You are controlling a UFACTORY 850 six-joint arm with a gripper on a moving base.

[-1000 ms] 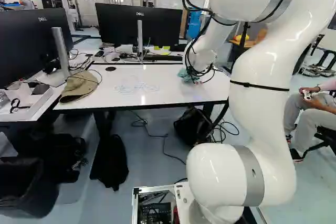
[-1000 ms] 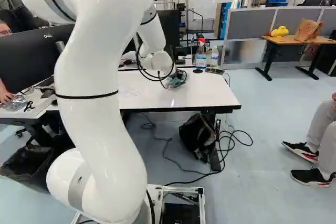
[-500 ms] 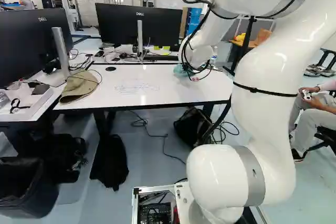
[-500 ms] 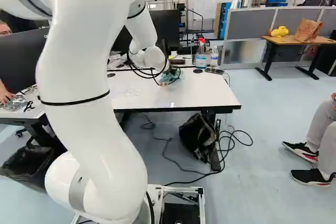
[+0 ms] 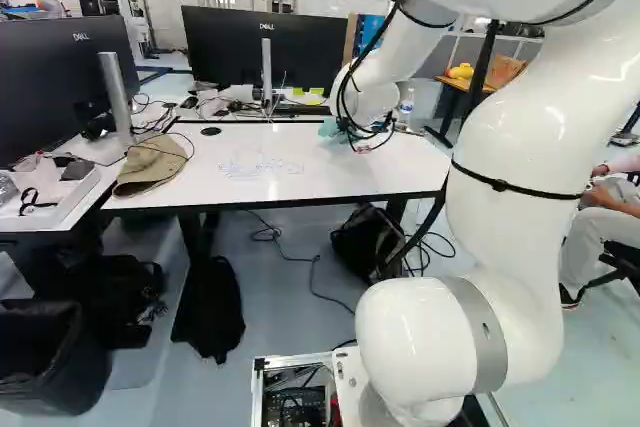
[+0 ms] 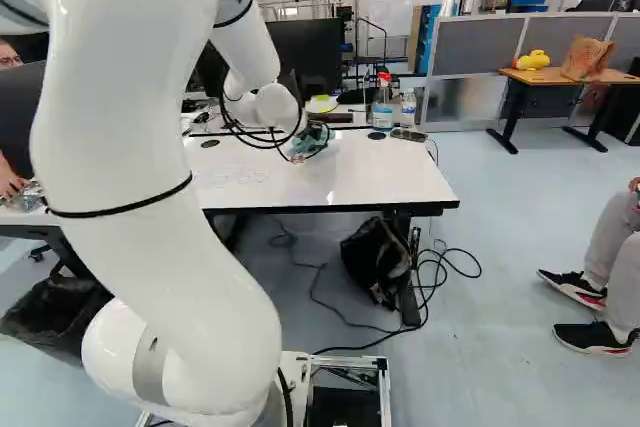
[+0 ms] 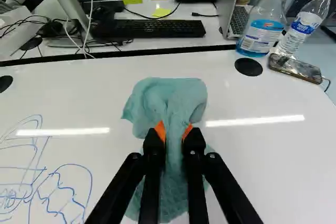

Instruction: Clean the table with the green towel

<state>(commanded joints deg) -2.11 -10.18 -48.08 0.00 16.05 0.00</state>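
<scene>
Left to right in left base view. Tan cap (image 5: 150, 167) lies on the near left corner of the white surface (image 5: 330, 179); keep the wiping path off it, fabric could snag and drag. Blue marker scribbles (image 5: 258, 167) next, the marks to clean: presumably need several overlapping, flat strokes, with light steady pressure, going back over any line that smears.

Then the hand (image 7: 174, 130), clenched on the green towel (image 7: 173, 98), cloth pinched between orange pads (image 7: 160, 129). Towel is bunched, right of the scribbles; whether it presses on the surface, and how firmly, can't tell. Step in hand, judged: carrying the towel over the table. Once wiping, best to keep height level so cloth, not fingertips, rubs the top; too high and it skims, too low and the tips may scrape. Towel is soft, will likely trail behind each stroke, so turn slowly at the ends.

Further right: spray bottle (image 7: 264, 22), water bottle (image 7: 305, 22), phone (image 7: 295, 68) by the far edge. Bottles could tip if bumped, so stop strokes short. Scribbles remain, job unfinished.
</scene>
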